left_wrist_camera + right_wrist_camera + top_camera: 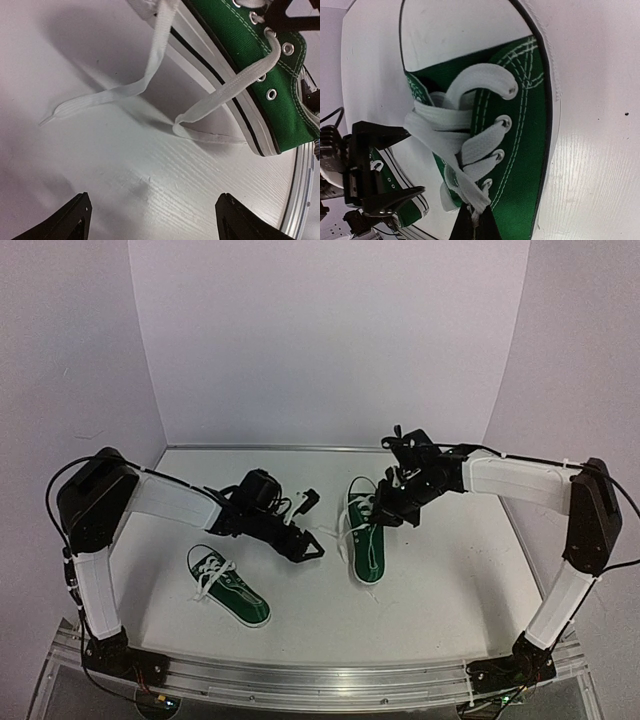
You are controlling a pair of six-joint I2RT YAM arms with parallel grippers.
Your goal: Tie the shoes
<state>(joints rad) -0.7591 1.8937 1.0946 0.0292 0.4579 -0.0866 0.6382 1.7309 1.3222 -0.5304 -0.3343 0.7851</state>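
My right gripper [471,227] is clenched tight. One of the white laces [447,130] runs straight into its pinched tips, just above the lacing of the right shoe [366,540]. My left gripper [153,212] is released, its fingers spread wide over the bare table [100,170] with nothing between them, low and just to the left of that shoe.

The right shoe sits near the middle of the table. Its long axis runs almost straight from the near edge to the back wall, with the white toe cap [470,30] pointing away from me and the open heel end facing my bases. The left shoe [232,590] lies well apart from it, nearer my left arm, on a diagonal from far-left to near-right. Its dark opening looks to be at the near-right end, though I cannot make out its toe cap clearly.

Both are dark green canvas low-tops with white stitching, metal eyelets [506,121] and a white rubber sole [252,132] edged with a thin black stripe. On the right shoe the laces cross flat over the tongue, and two lengths hang off its left side. The loose lace [100,97] lies flat along the table, while the folded lace [210,107] doubles back where it meets the table beside the sole. The left shoe's lacing [213,575] sits in a slack tangle.
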